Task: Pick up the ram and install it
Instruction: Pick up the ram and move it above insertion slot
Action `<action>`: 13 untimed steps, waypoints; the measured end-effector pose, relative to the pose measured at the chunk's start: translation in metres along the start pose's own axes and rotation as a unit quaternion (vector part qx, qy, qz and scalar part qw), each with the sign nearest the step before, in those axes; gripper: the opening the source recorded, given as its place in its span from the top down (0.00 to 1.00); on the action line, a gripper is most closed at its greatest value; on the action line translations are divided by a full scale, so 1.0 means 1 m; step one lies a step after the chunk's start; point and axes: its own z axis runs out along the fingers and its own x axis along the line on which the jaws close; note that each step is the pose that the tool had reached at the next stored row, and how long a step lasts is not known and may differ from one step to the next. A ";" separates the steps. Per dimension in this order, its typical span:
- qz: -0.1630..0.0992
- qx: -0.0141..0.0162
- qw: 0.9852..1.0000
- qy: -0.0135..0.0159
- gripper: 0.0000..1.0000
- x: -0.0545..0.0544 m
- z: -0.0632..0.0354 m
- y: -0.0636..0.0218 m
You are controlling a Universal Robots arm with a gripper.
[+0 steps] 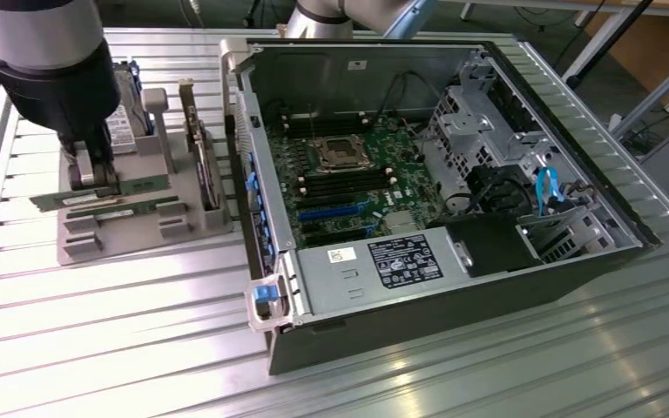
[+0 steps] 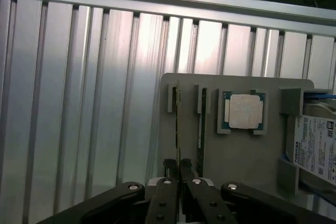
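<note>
A: Two sticks on edge, one in the grey holder [image 2: 236, 150], one above it. Clamped on which?
B: On the ram [image 2: 178, 121], lifted out of the slot by the holder's rim; gripper [image 2: 178, 165] narrow, pressed to both faces of that thin edge
A: Room around?
B: Little toward the neighbour stick [image 2: 201, 119], just beside, apart from the fingers [image 2: 189, 174]. Plenty over the slatted table [image 2: 79, 103] past the rim. Computer case [image 1: 451, 296] well apart, at the exterior view's right

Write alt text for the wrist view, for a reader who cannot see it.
The pincer grips the ram, a thin stick held on edge above a grey holder on a slatted metal table. A second stick, a square processor chip and a hard drive sit in the holder.
</note>
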 end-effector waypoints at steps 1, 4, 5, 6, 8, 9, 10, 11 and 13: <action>0.000 0.000 1.000 0.000 0.87 0.000 -0.0040 0.0002; 0.000 0.000 1.000 0.000 0.87 -0.001 -0.0355 0.0015; 0.000 0.000 1.000 0.000 0.87 -0.001 -0.0447 0.0019; 0.000 0.000 1.000 0.000 0.87 -0.002 -0.0558 0.0024; 0.000 0.000 1.000 0.000 0.87 -0.003 -0.0770 0.0033; 0.000 0.000 1.000 0.000 0.87 -0.003 -0.0851 0.0037; 0.000 0.000 1.000 0.000 0.87 -0.003 -0.0922 0.0040; 0.000 0.000 1.000 0.000 0.87 -0.003 -0.0924 0.0037; 0.000 -0.001 1.000 0.006 0.87 0.000 -0.0931 -0.0210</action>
